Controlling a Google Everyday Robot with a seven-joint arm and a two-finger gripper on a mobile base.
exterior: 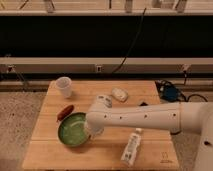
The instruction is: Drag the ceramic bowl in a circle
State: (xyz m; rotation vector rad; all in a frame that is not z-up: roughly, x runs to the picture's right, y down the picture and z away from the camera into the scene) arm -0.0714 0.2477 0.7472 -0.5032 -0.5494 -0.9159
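Gripper [93, 131] sits at the right rim of the ceramic bowl [72, 131], at the end of a white arm [140, 116] that reaches in from the right side of the view. The arm's wrist covers the gripper from above, so whether it is spread or pressed together cannot be told, and contact with the bowl rim cannot be confirmed either; it is at least just beside it.

Bowl: green, glossy, shallow, upright on a wooden table [47, 155]. It lies in the front left part of the tabletop. Its right edge is partly hidden under the arm.

Other items on the table:
- White cup [63, 86], upright, near the back left corner, well apart from the bowl.
- Small red object [65, 112], elongated, lying flat just behind and to the left of the bowl, near its rim; cannot tell if it touches.
- Pale rounded object [119, 94] toward the back middle, beside the arm's elbow housing.
- White bottle [131, 148] lying on its side near the front edge, right of the bowl, cap end pointing toward the arm.

Beyond the table, a blue object [170, 93] with cables lies on the speckled floor [20, 115] at right.
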